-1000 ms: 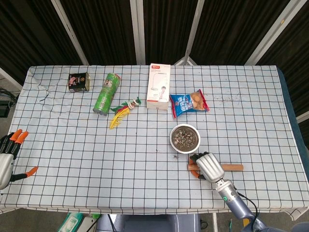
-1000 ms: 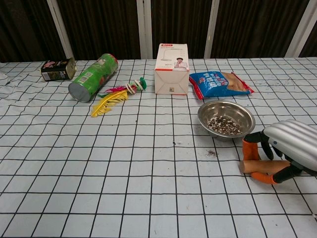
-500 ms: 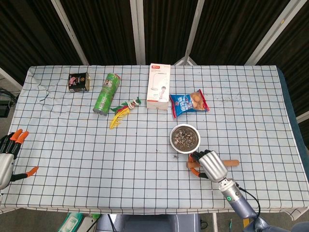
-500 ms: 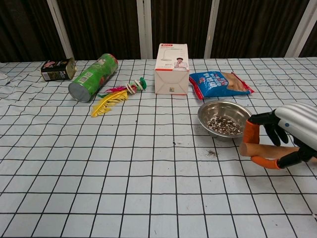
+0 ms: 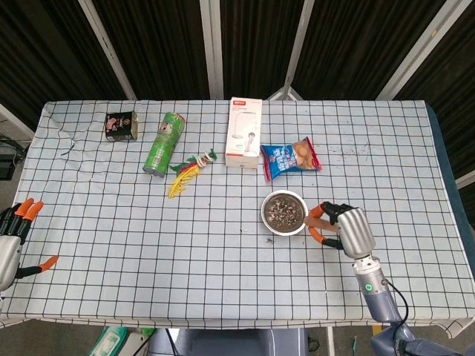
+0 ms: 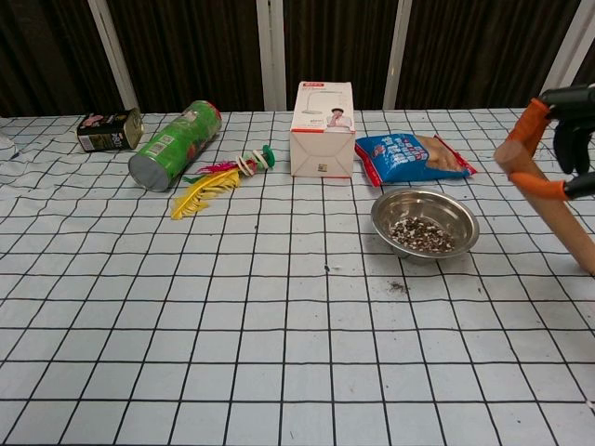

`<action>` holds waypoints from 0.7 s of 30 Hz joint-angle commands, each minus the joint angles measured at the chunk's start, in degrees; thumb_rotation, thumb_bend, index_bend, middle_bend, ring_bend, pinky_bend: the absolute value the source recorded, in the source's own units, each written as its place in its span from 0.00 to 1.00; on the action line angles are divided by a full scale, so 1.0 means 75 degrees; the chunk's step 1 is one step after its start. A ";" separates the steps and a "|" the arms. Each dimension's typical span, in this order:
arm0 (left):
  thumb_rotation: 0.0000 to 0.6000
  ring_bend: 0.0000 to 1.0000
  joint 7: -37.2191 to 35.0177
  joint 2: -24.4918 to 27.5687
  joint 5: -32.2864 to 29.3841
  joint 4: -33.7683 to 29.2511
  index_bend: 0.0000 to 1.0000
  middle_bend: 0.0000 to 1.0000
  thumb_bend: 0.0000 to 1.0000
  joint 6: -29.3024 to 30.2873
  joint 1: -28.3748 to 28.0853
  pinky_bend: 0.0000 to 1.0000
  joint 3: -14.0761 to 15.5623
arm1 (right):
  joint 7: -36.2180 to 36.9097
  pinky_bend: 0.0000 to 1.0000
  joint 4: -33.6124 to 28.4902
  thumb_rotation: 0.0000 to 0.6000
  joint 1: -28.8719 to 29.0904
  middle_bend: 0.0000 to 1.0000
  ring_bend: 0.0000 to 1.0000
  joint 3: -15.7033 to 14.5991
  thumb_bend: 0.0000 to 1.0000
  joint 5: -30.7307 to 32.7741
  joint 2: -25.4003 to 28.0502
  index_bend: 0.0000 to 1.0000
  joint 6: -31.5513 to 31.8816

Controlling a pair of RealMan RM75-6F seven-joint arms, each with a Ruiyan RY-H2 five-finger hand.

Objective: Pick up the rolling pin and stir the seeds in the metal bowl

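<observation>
Two hands in view, one busy. Biggest first: the checked white cloth surface (image 5: 223, 252) carries everything. My right hand (image 5: 347, 230) is raised just beside the round metal bowl (image 5: 284, 212), orange-tipped fingers (image 6: 530, 119) clamped on the plain wooden rolling pin (image 6: 558, 216). In chest view the pin is off the surface, tilted, lower end running out of frame at the right, so I can't tell its full length. Left hand (image 5: 13, 241) sits at the far left edge w/ fingers apart, holding nothing.

Behind the bowl: white carton w/ lamp picture (image 5: 244, 133), blue snack bag (image 5: 291, 158), green tube can (image 5: 163, 143) lying on its side, small dark tin (image 5: 121, 125), yellow-red feather toy (image 5: 189, 169). None in my way.

Smallest: dark-and-pale seeds (image 6: 420, 234) in the bowl, plus a few spilled on the cloth (image 6: 398, 286).

Handling, my guess: pin is stiff, light, smooth wood, prob. slippery, so grip near one end & keep it firm. Bowl looks thin & light; likely to skid or tip if I stir hard. Seeds scatter easily, so gentle circles.
</observation>
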 commanded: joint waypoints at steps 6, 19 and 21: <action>1.00 0.00 0.0033 -0.0023 -0.0010 0.0009 0.04 0.00 0.20 0.0017 0.0005 0.00 -0.0010 | 0.1045 0.69 -0.1085 1.00 -0.0120 0.72 0.69 0.1613 0.81 0.1897 0.0505 0.80 -0.0225; 1.00 0.00 0.0116 -0.0030 -0.0044 -0.0053 0.04 0.00 0.20 0.0012 0.0000 0.00 -0.0030 | 0.1573 0.69 -0.1778 1.00 -0.0044 0.72 0.69 0.2570 0.81 0.2677 0.0263 0.80 -0.0022; 1.00 0.00 0.0107 -0.0026 -0.0040 -0.0052 0.04 0.00 0.20 0.0008 -0.0001 0.00 -0.0028 | 0.1615 0.69 -0.1839 1.00 0.0002 0.72 0.69 0.2626 0.81 0.2652 0.0112 0.80 0.0095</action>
